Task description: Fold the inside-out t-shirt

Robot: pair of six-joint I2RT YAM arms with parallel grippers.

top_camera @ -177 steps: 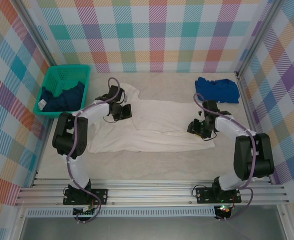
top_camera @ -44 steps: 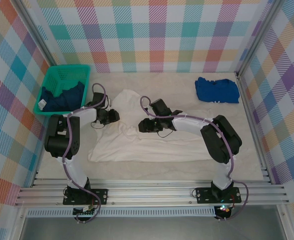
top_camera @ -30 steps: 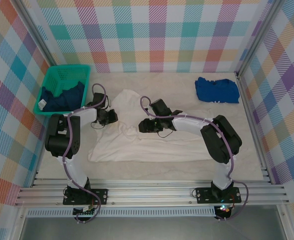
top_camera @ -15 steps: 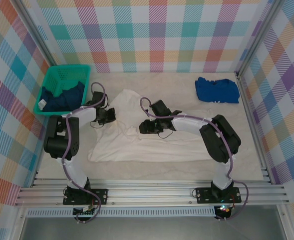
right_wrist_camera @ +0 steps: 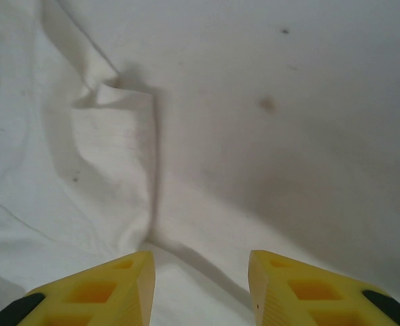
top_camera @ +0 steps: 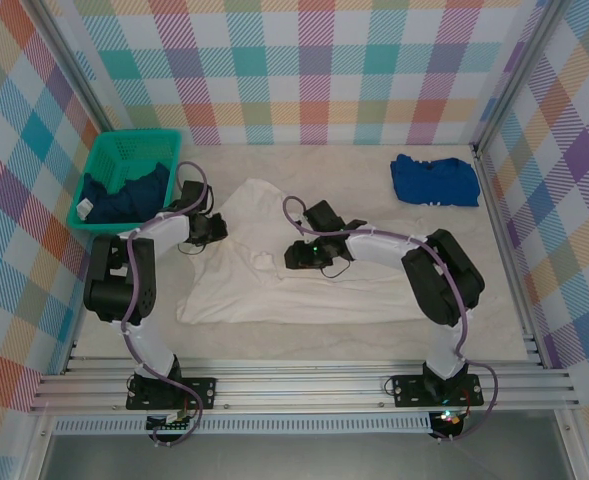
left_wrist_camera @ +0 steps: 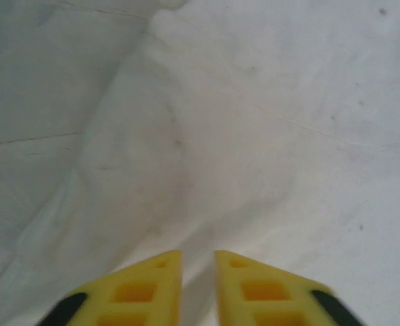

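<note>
1. At the near edge of the counter there's a strip of bare surface. Just past it is the near hem of the inside-out t-shirt. The shirt lies spread broad from left to right across the middle of the counter, fairly flat along the near side and rumpled toward the far left. My read: it's laid wide like this so its sides can be brought in for the fold.

2. A little farther in, the right gripper reaches over from the right to the middle of the shirt. In its wrist view the jaws are released, standing well apart with nothing between them. Just ahead of them is a raised crease in the cloth. I'd judge the arm sits here to deal with that bunched ridge. Whether the fingertips touch the fabric, I cannot tell.

3. Farther still and to the left, the left gripper sits over the shirt's far-left part. Its jaws are parted by only a slit and pinch nothing, with pale cloth below. This looks like a spot for taking up that side.

4. At the far left is the green basket holding a dark navy garment. At the far right is the folded blue shirt. Both lie apart from the white shirt, leaving room to fold.
</note>
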